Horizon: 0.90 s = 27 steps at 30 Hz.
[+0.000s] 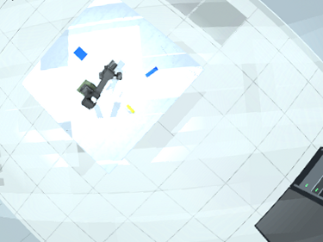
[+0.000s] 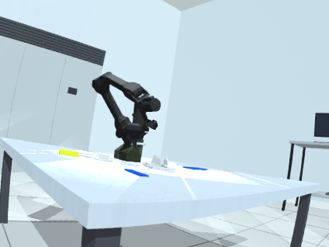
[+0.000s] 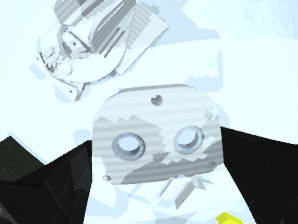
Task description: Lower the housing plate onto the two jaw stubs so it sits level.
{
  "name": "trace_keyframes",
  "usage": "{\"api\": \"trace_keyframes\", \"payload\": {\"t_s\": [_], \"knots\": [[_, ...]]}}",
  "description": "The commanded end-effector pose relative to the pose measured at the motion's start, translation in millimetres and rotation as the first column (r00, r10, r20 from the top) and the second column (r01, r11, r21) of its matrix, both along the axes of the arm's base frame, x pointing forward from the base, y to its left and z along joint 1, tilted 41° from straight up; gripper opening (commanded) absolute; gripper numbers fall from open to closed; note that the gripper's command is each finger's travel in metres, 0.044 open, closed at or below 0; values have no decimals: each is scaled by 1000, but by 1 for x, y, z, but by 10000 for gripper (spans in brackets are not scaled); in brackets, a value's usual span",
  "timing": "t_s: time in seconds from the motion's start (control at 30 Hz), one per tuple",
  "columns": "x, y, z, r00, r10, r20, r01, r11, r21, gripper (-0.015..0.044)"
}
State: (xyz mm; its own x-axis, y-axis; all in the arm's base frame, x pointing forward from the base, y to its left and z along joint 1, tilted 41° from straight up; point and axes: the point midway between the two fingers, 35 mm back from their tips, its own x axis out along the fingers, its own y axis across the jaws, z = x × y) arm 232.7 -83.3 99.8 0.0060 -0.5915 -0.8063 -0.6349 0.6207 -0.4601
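Observation:
The housing plate, light grey with two large round holes and smaller corner holes, is gripped by its two side edges in the wrist view. My gripper is shut on it, with one black finger at each side. The plate is above the table and off to one side of the jaw assembly. The jaw assembly lies at the upper left of the wrist view. In the exterior view it shows pale upright parts on a low base. Its stubs and pins are too washed out to tell apart. The arm partly covers this area in the top view.
A yellow bar and a small pale part lie on the table. A blue bar and a blue square lie farther out. The arm's green base stands behind.

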Motion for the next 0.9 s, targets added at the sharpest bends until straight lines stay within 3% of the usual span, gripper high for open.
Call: {"api": "trace_keyframes", "payload": {"t_s": [0.0, 0.87], "knots": [[1, 9, -9, 996, -73, 46, 74, 997, -5, 351], [1, 61, -49, 821, -452, 350, 466, 883, 47, 351]]}}
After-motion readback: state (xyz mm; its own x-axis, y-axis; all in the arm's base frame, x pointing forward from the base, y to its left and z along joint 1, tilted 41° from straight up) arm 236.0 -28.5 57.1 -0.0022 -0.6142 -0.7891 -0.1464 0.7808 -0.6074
